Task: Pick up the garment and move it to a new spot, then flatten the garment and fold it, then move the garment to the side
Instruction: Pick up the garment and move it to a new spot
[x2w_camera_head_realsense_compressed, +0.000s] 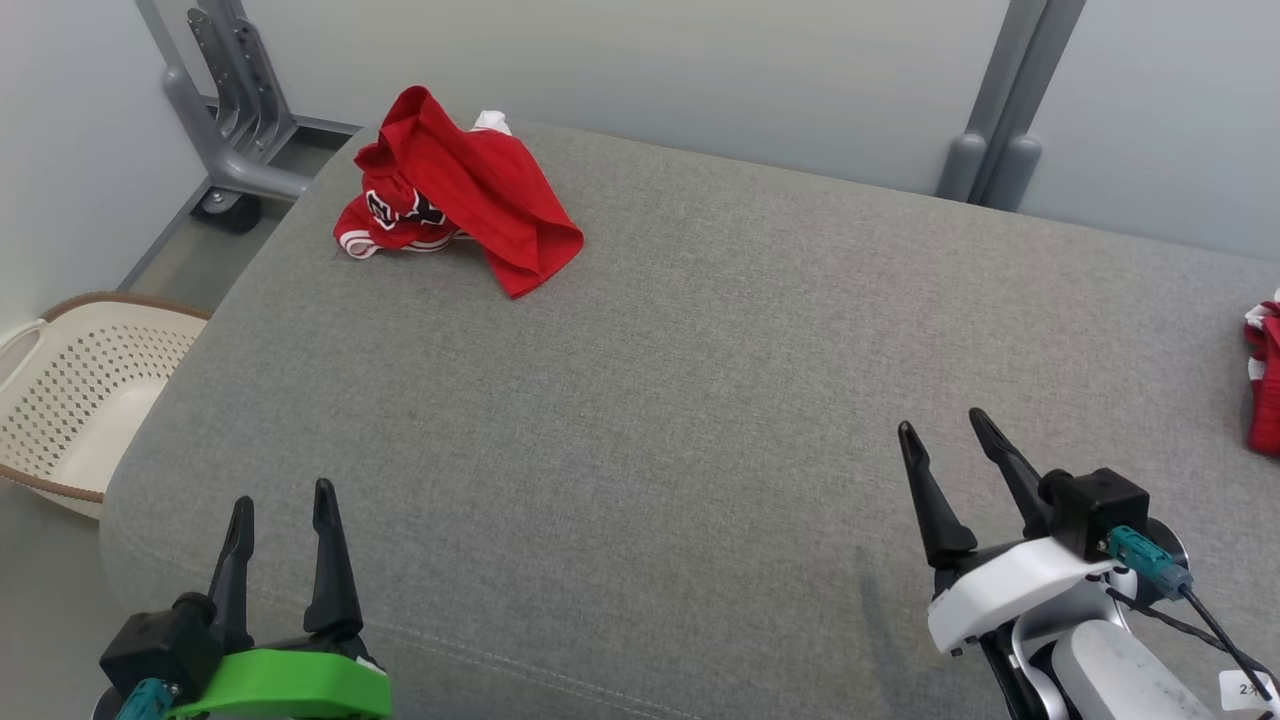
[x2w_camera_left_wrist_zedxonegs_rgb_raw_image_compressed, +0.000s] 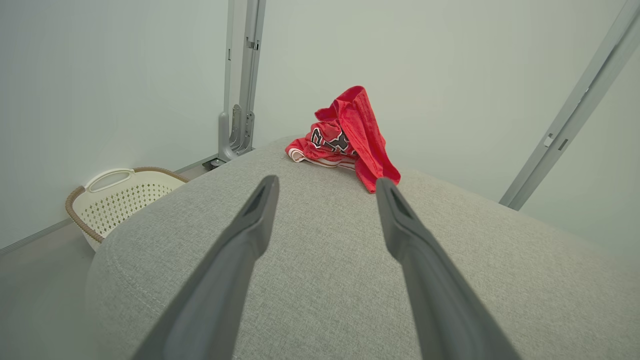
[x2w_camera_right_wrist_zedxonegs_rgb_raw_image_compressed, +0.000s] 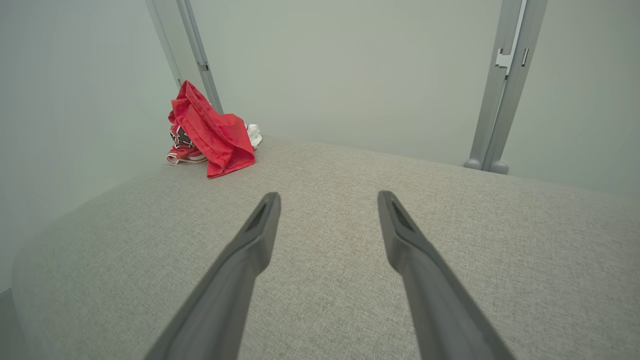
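A crumpled red garment (x2w_camera_head_realsense_compressed: 455, 190) with black-and-white lettering and striped trim lies in a heap at the far left corner of the grey cushioned surface (x2w_camera_head_realsense_compressed: 660, 420). It also appears ahead of the left fingers, the red garment (x2w_camera_left_wrist_zedxonegs_rgb_raw_image_compressed: 350, 135), and far to the upper left as the garment (x2w_camera_right_wrist_zedxonegs_rgb_raw_image_compressed: 210, 130) in the right wrist view. My left gripper (x2w_camera_head_realsense_compressed: 282, 503) hovers open at the near left edge, nothing between its fingers. My right gripper (x2w_camera_head_realsense_compressed: 942, 423) stands open at the near right, well apart from the heap. Both sets of jaws are spread wide: left gripper (x2w_camera_left_wrist_zedxonegs_rgb_raw_image_compressed: 325, 185), right gripper (x2w_camera_right_wrist_zedxonegs_rgb_raw_image_compressed: 327, 200).
A cream perforated laundry basket (x2w_camera_head_realsense_compressed: 75, 390) sits on the floor left of the surface. Another red piece of cloth (x2w_camera_head_realsense_compressed: 1265, 380) lies at the right edge. Grey metal posts (x2w_camera_head_realsense_compressed: 1000, 110) and a wheeled frame (x2w_camera_head_realsense_compressed: 235, 130) stand behind against the pale wall.
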